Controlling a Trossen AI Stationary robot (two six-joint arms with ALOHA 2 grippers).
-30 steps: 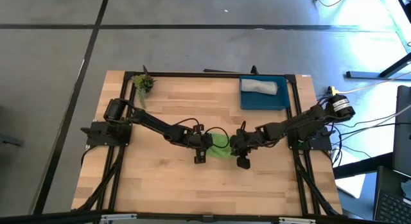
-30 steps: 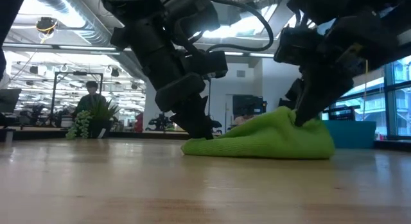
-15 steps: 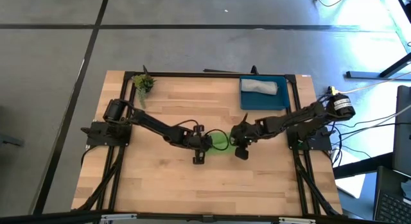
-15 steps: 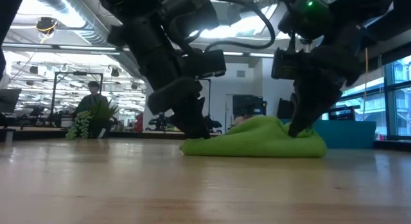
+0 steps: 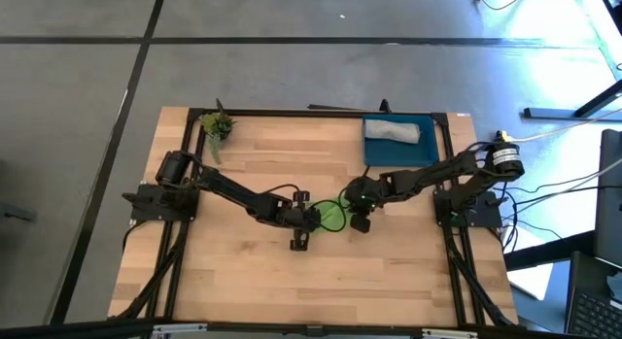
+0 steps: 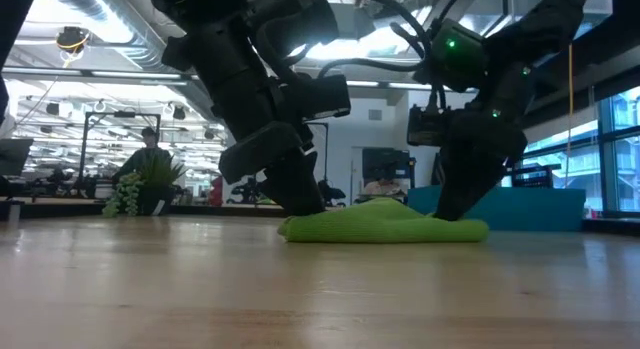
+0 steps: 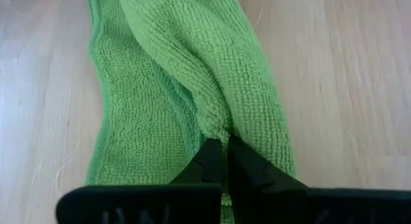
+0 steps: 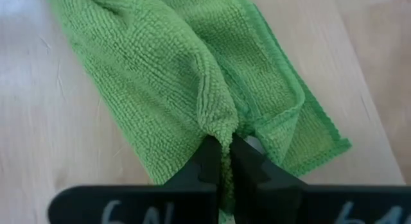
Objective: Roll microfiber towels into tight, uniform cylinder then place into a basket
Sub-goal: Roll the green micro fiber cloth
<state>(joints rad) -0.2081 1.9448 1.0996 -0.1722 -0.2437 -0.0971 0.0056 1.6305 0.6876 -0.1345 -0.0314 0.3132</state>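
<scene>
— What do the arms look like?
— Both are dark and jointed, with black cables looping along them. The right arm (image 5: 428, 179) has a silver-ringed motor and a green light.
— Markings?
— White numerals below the right wrist's jaws.

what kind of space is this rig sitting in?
Likely an open-plan robotics lab or office: exposed ceiling ducts, rows of workstations behind a seated person, and large windows beyond the wooden table.
</scene>
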